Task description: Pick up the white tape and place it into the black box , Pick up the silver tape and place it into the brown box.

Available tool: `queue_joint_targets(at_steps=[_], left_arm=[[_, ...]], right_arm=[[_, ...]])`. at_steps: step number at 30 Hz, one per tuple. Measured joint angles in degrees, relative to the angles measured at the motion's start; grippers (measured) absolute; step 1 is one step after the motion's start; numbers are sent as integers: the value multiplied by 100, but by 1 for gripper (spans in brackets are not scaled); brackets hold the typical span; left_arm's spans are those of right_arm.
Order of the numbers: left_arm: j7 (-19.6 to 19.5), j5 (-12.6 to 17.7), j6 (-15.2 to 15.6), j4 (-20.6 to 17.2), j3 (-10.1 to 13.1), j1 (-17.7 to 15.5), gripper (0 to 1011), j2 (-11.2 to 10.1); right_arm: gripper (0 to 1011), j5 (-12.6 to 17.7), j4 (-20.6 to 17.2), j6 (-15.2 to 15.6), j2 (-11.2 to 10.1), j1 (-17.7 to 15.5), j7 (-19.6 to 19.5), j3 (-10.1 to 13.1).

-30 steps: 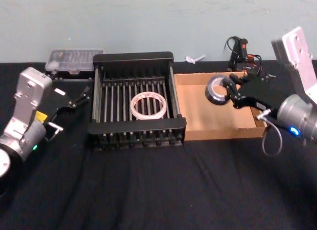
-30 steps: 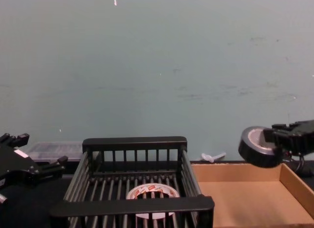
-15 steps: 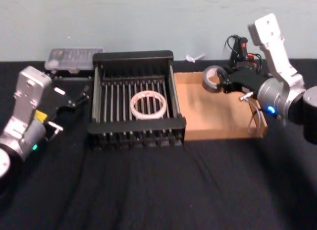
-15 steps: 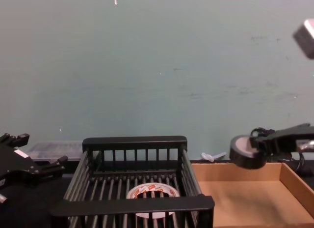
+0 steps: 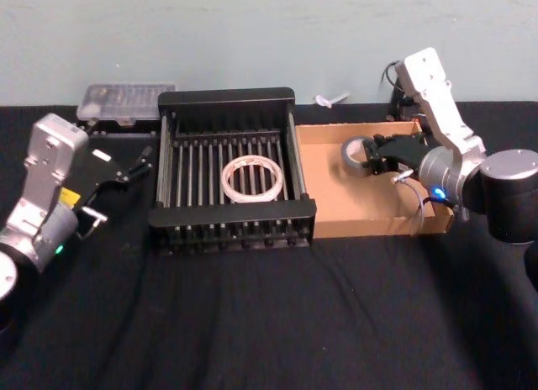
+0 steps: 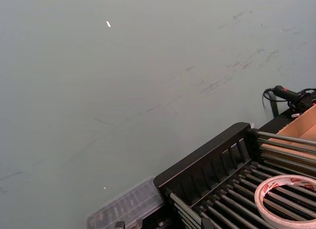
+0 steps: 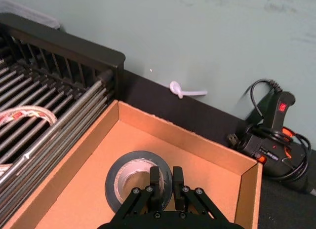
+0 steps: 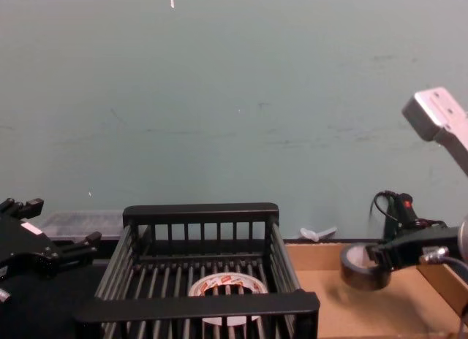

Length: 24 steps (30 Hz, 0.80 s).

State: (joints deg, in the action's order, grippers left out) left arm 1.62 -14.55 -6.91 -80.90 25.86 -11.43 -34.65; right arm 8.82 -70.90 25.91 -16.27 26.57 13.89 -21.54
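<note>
Lowering the silver tape (image 5: pixel 355 152), pinched in the right gripper (image 7: pixel 166 185), toward the brown box (image 5: pixel 336 226) at three o'clock of the black box (image 5: pixel 227 97); release needed next.

Right arm reaches in from the right, forearm angled up behind the wrist, right gripper (image 5: pixel 370 155) low and pointing left, fingers (image 7: pixel 157 185) pinched close together on the silver tape (image 5: pixel 356 152). Left arm parked at far left, left gripper (image 5: pixel 139 166) pointing right, fingers spread apart, holding nothing.
</note>
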Motion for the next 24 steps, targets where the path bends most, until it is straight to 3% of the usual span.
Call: queue_joint_targets(at_steps=[5,17,24], left_arm=[[0,0,0,0,0,0,1001,0],[0,0,0,0,0,0,1001,0],[0,0,0,0,0,0,1001,0]], right_arm=[[158,-89,166,-2,64,36,23,-12],[165,-81,134,-10,48,31,29,-10],[339,-70,123,-11,45,27,29,-7]])
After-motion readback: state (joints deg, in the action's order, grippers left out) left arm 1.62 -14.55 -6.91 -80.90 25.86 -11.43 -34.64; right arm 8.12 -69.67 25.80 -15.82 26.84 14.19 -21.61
